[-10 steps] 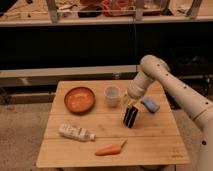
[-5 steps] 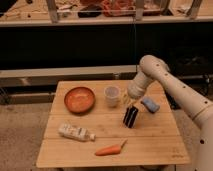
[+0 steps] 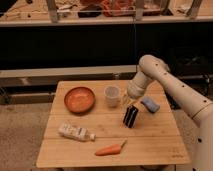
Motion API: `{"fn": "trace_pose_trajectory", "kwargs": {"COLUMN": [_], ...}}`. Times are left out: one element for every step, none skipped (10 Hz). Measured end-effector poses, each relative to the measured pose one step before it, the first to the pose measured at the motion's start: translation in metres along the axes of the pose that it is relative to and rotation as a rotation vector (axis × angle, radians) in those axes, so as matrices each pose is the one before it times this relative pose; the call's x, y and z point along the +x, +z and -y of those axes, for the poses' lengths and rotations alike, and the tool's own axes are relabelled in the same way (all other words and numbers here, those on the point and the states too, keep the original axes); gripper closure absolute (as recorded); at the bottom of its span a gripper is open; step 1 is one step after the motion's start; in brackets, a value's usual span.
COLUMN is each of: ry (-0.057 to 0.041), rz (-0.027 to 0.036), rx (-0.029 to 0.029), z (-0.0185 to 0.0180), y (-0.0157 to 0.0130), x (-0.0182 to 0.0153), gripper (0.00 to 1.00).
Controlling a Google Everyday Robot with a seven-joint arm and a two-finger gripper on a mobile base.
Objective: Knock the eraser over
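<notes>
Above the counter (image 3: 155,142), right half, claw (image 3: 131,101): left of the eraser; clenched or released, cannot tell.
Eraser: blue oblong, flat, near the right edge.
Cup (image 3: 112,95): upright toward the back edge, just left of the claw.
Bowl (image 3: 79,99): toward the back-left corner.
Bottle (image 3: 75,132): lying near the left edge.
Carrot (image 3: 110,149): near the front edge.

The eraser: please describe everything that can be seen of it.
The eraser is a small pale blue block. It lies flat on the wooden table, right of the white cup. The gripper is to its left, above the table; whether they touch cannot be told.
</notes>
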Motion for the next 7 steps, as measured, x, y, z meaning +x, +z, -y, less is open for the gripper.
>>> {"fn": "trace_pose_trajectory", "kwargs": {"ry": [-0.0017,-0.00155,-0.00273,-0.00427,-0.00402,-0.00187,-0.00197], "rz": [-0.00138,-0.00126,-0.00048,-0.00072,-0.00035,-0.00048,-0.00115], "rx": [-0.00085,-0.00177,-0.00168,-0.00211,-0.00159,-0.00058,-0.00084], "z": [0.00009,-0.00001,0.00061,0.00111,0.00066,-0.00005,-0.00014], "y": [-0.00031,-0.00001,0.00039,0.00047,0.00041,-0.00003,-0.00052], "x": [0.00112,0.00114,0.0,-0.00007,0.00002,0.00056,0.00148], "gripper": [1.0,1.0,1.0,1.0,1.0,1.0,1.0]}}
